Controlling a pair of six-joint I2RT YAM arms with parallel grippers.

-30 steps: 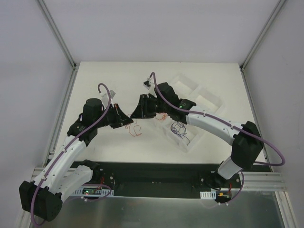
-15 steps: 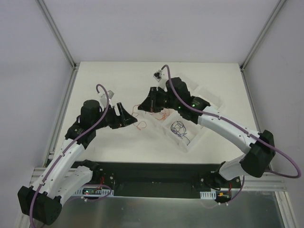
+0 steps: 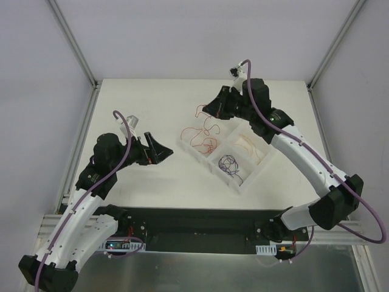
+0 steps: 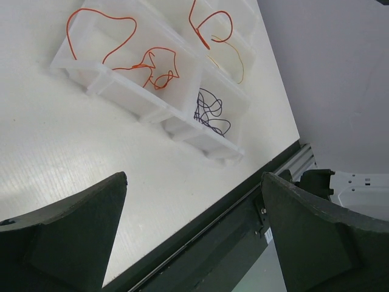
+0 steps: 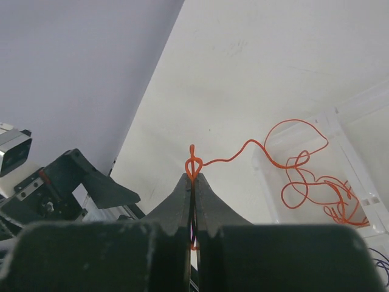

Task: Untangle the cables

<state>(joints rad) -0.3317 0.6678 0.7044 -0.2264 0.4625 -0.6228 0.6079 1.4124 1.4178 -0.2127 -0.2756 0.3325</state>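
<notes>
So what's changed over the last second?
The right gripper, shut on the red wire, moved from the middle toward the far side. It carried the wire off the table, so the wire now trails into the tray. The left gripper barely moved and is now open, holding nothing. The tray and the dark wire stayed put.

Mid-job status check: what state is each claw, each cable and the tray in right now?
left claw: open, holding nothing.
right claw: shut on the red cable's end.
red cable: one end raised, the rest tangled in a tray compartment.
dark blue cable: loose coil, alone in its compartment.
tan cable: lying in another compartment.
tray: upright, flat.
</notes>
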